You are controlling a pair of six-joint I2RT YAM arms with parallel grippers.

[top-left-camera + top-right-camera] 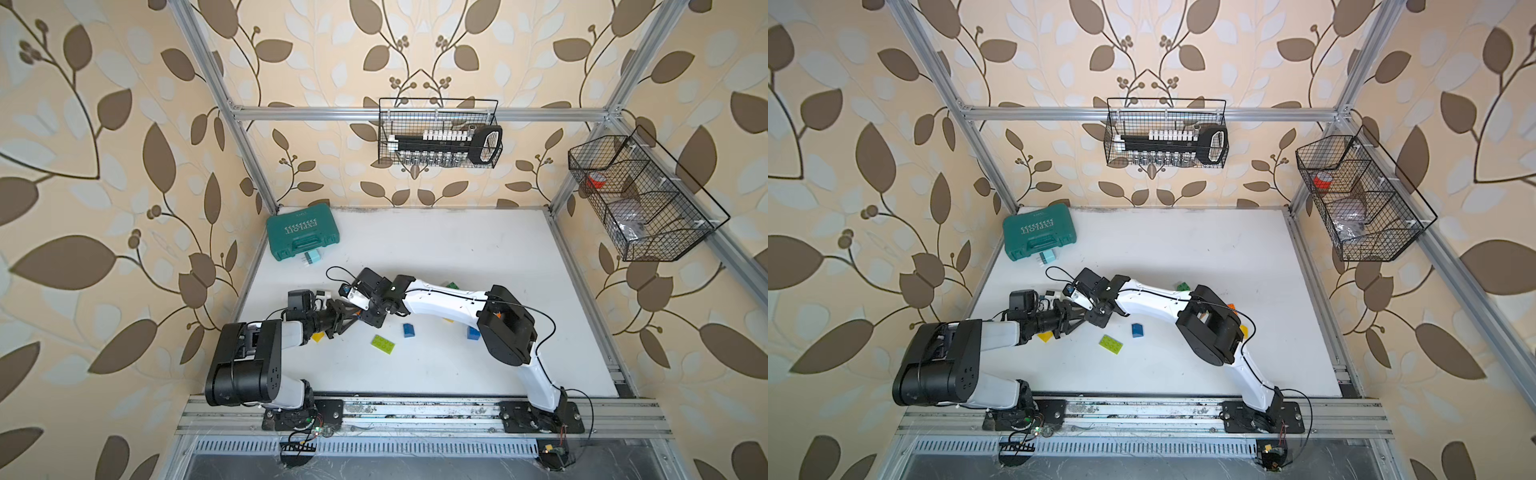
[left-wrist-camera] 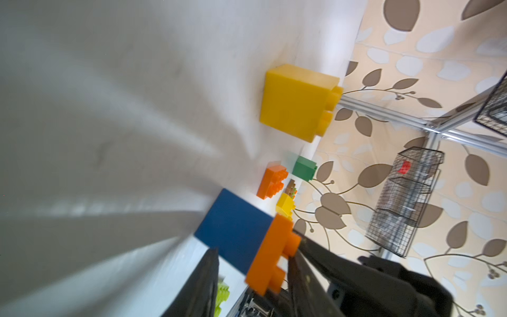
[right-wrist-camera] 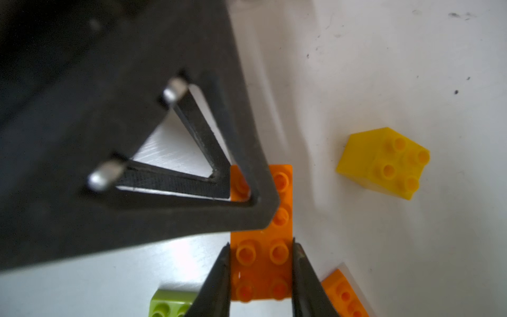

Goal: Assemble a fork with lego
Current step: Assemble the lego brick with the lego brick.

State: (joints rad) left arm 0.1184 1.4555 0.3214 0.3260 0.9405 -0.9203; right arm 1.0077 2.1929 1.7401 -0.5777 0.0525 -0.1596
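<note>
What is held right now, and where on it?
The right hand pinches the long orange brick by its sides at one end. The left hand straddles the other end; grip unclear.

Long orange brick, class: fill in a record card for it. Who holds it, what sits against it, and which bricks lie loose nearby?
Held by: right gripper, shut on the long orange brick
Far end: left gripper straddles it; clamped or not, unclear
Against its underside: blue brick
Loose nearby: yellow brick, lime brick, second orange brick
Surface: white table
</note>
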